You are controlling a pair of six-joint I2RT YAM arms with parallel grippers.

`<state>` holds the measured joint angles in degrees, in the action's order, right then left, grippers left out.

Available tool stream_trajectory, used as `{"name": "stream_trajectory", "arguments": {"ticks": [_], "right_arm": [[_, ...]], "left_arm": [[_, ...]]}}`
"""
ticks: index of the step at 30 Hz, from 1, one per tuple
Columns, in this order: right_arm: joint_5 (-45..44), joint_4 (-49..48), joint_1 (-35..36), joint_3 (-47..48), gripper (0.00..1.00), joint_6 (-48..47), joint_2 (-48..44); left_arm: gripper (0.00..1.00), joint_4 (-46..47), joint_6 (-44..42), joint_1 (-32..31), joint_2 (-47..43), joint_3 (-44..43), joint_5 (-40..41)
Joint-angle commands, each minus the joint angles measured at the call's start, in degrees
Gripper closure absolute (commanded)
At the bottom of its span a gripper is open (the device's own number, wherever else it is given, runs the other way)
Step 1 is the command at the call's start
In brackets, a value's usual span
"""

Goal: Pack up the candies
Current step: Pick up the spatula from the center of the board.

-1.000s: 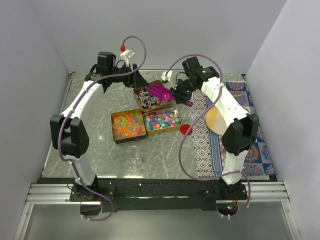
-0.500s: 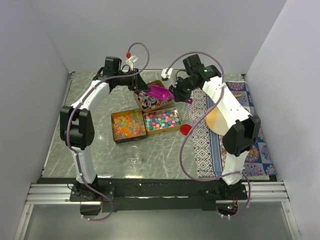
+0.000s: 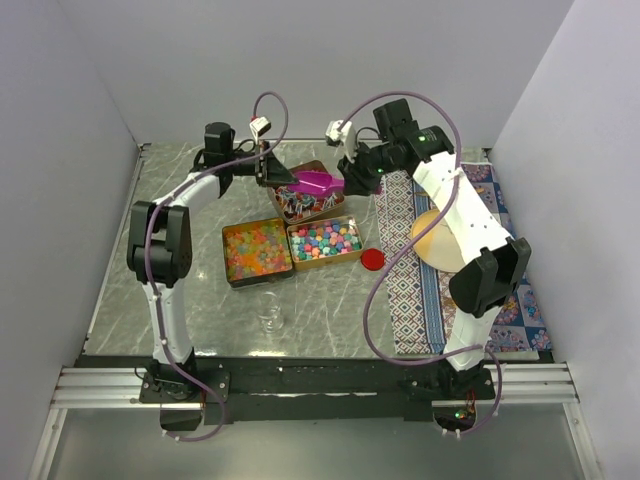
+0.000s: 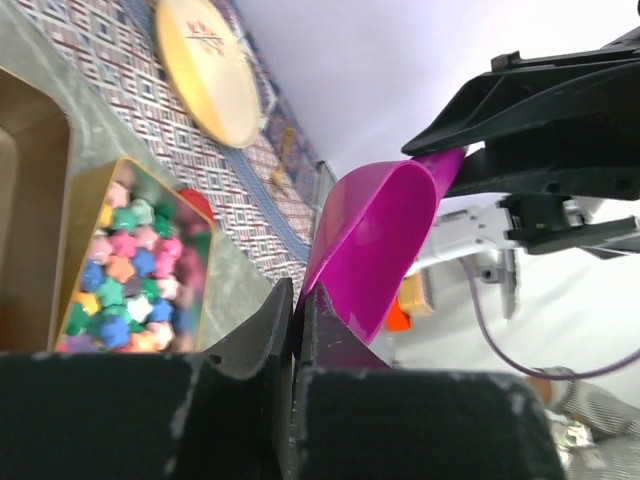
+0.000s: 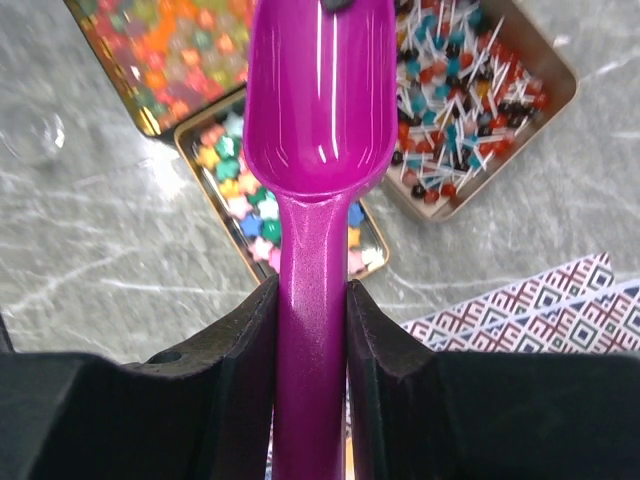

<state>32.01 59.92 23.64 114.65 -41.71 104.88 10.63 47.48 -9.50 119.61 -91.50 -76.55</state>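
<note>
My right gripper (image 5: 310, 295) is shut on the handle of the purple scoop (image 5: 320, 110), holding it above the tins. No candies show in the scoop's bowl. My left gripper (image 4: 297, 295) is shut on the front rim of the scoop (image 4: 375, 240); from above, the left gripper (image 3: 278, 173) and the right gripper (image 3: 352, 180) hold the scoop (image 3: 315, 182) from opposite ends. The candies lie in three tins: lollipops under the scoop, pastel ones (image 3: 325, 240) and orange jelly bits (image 3: 257, 250).
A flat red lid (image 3: 373, 259) lies on the marble table right of the pastel tin. A small clear glass jar (image 3: 270, 315) stands near the front. A patterned cloth (image 3: 400, 270) with a round yellow disc (image 3: 435, 240) covers the right side.
My left arm has turned at the scoop's front and its jaws have closed. The right arm has shifted the scoop slightly left, over the lollipop tin.
</note>
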Motion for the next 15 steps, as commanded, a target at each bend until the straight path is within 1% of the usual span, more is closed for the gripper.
{"name": "stream_trajectory", "arguments": {"ticks": [1,2,3,4,5,7,8,10,11,13,14,15], "right_arm": [[6.2,-4.6,0.4,6.4,1.0,2.8,-3.4],[6.1,-4.5,0.4,6.4,1.0,2.9,-2.8],[6.0,-4.5,0.4,5.9,1.0,2.8,-2.8],[6.0,-4.5,0.4,5.6,1.0,2.6,-2.8],[6.0,-4.5,0.4,5.1,1.0,2.3,-2.8],[6.2,-5.1,0.4,4.2,1.0,2.5,-2.9],[6.5,-5.0,0.4,4.1,1.0,2.4,-2.7],[6.4,-4.8,0.4,4.4,1.0,2.3,-2.3],[6.4,-4.6,0.4,4.7,1.0,2.3,-1.9],[6.6,-4.2,0.4,4.9,1.0,1.6,-1.6],[6.6,-4.1,0.4,4.8,0.88,1.2,-1.3],[6.6,-4.0,0.4,4.2,0.82,1.2,-1.4]], "left_arm": [[0.97,20.6,13.1,0.0,1.5,1.9,-4.6],[0.79,25.4,19.4,-0.1,1.8,2.4,-5.4],[0.7,29.4,22.9,-0.2,2.2,2.6,-6.8],[0.64,35.7,26.0,-0.3,3.0,3.0,-7.2],[0.6,36.3,29.1,-0.3,3.3,2.8,-7.5],[0.59,33.2,27.3,-0.4,3.6,1.8,-7.6],[0.6,32.0,26.4,-0.4,3.6,1.5,-7.6],[0.67,33.3,27.2,-0.7,4.0,1.3,-7.8],[0.78,33.7,27.8,-0.7,4.0,1.3,-7.7],[0.85,33.8,27.7,-0.7,4.1,1.4,-7.9],[0.9,34.4,28.6,-0.7,4.1,1.5,-8.1],[0.92,36.3,29.4,-0.7,4.1,1.4,-8.3]]}}
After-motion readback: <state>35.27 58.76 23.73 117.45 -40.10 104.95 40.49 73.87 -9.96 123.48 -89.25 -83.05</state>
